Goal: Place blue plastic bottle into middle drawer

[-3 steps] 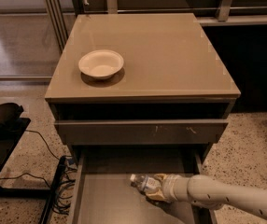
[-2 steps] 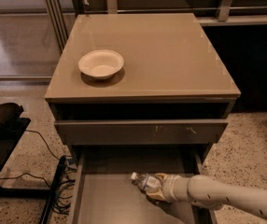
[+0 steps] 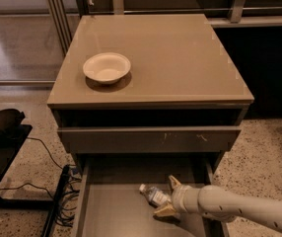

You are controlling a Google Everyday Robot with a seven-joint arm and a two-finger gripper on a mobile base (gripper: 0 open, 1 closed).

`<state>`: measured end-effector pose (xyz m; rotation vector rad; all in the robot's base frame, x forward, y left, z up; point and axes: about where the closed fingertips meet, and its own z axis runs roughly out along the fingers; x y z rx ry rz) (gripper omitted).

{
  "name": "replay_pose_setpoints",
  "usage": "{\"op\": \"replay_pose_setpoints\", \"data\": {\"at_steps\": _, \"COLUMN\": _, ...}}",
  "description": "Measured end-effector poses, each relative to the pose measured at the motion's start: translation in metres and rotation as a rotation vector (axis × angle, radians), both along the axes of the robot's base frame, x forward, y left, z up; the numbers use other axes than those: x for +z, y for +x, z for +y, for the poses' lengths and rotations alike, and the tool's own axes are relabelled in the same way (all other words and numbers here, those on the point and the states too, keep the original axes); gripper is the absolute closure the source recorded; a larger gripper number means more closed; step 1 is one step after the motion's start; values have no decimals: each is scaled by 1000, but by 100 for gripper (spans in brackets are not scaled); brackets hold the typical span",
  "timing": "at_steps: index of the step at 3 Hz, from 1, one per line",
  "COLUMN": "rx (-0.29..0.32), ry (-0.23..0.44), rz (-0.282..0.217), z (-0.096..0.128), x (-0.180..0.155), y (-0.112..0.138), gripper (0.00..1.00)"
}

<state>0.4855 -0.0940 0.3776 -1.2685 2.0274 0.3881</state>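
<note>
A: What is around the cabinet in the camera view?

B: A white bowl (image 3: 106, 68) sits on the left part of the cabinet top (image 3: 190, 53), well apart from everything lower down. Under the top comes a dark gap, then a drawer front (image 3: 131, 140) with small white scratches right of its middle. At the left edge of the frame stand a black rack (image 3: 3, 142) and a tangle of cables (image 3: 57, 201) on the speckled floor (image 3: 269, 152).

A: And below that?

B: The middle drawer (image 3: 114, 214) is pulled far out at the bottom centre of the frame, showing a flat grey floor and thin side walls.

A: What stands in the way there?

B: The scratched drawer front overhangs the back of the middle drawer and hides that strip. A pale arm (image 3: 244, 212) crosses the drawer's right corner from the lower right and covers the floor under it.

A: Where is the blue plastic bottle (image 3: 153, 194)?

B: Inside the middle drawer, right of its centre, lying on its side.

A: Which way does it point?

B: Its long axis runs on a slant: white cap to the upper left, base to the lower right, toward the arm.

A: And the gripper (image 3: 166, 197)?

B: It sits low in the drawer at the bottle's base. The jaws stand apart – one finger above the base, one below – and I cannot tell whether either touches it.
</note>
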Motion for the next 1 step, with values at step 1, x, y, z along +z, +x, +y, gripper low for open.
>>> {"op": "replay_pose_setpoints", "data": {"at_steps": 1, "rx": 0, "ry": 0, "rz": 0, "z": 0, "x": 0, "y": 0, "gripper": 0}}
